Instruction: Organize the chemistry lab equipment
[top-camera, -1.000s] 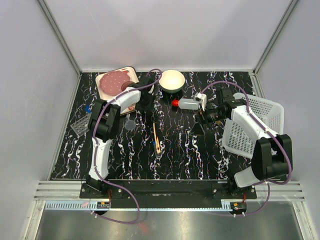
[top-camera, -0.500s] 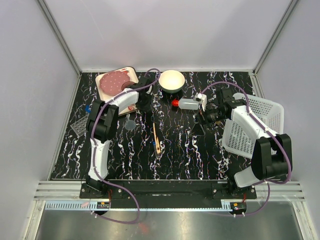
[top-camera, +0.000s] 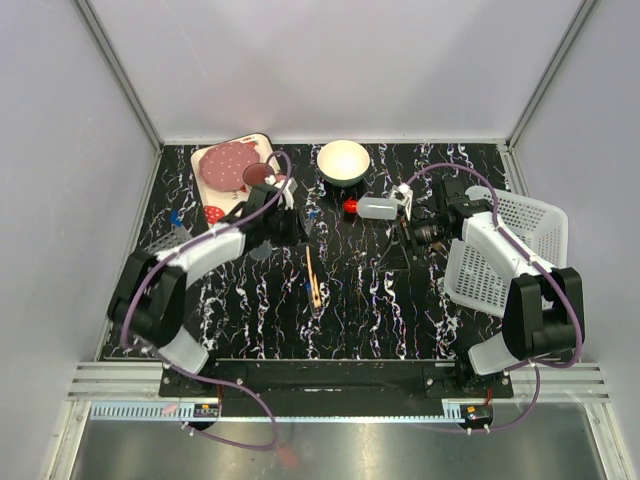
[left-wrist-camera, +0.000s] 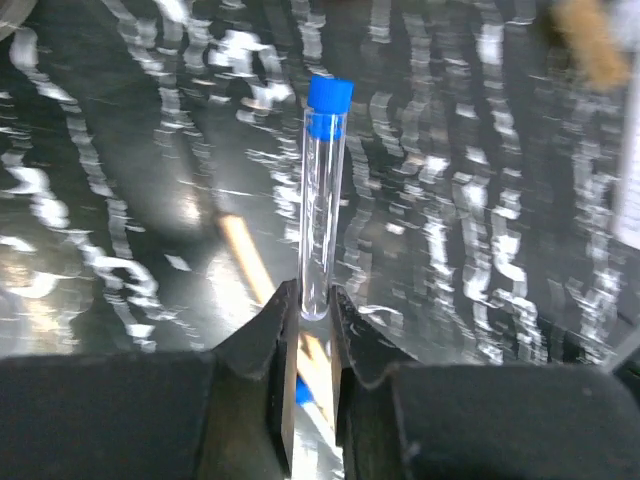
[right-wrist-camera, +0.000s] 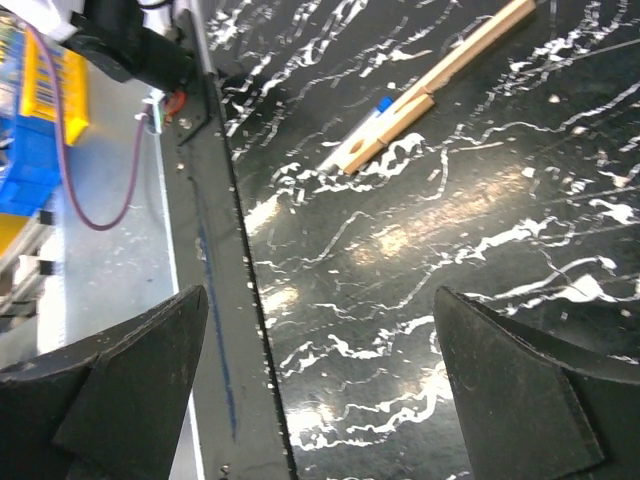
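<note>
My left gripper (left-wrist-camera: 315, 305) is shut on the bottom end of a thin clear tube with a blue cap (left-wrist-camera: 320, 200), held above the table. In the top view this gripper (top-camera: 293, 218) is left of centre, with the tiny clear cup (top-camera: 260, 248) beside it. The wooden stick (top-camera: 312, 272) lies just in front, with another blue-capped tube (right-wrist-camera: 383, 103) alongside. The red-capped bottle (top-camera: 370, 207) lies next to my right gripper (top-camera: 404, 235), which is wide open and empty (right-wrist-camera: 320, 380). The clear grid rack (top-camera: 160, 252) sits at the left edge.
The strawberry-print tray (top-camera: 215, 160) with the pink mug (top-camera: 258, 175) stands at the back left. The white bowl (top-camera: 343, 160) is at the back centre. A white mesh basket (top-camera: 510, 250) stands at the right. The table's near edge (right-wrist-camera: 215, 250) shows in the right wrist view.
My left arm has folded down and swung out to the left, and its gripper has come a little nearer from beside the tray. The right arm has barely moved.
</note>
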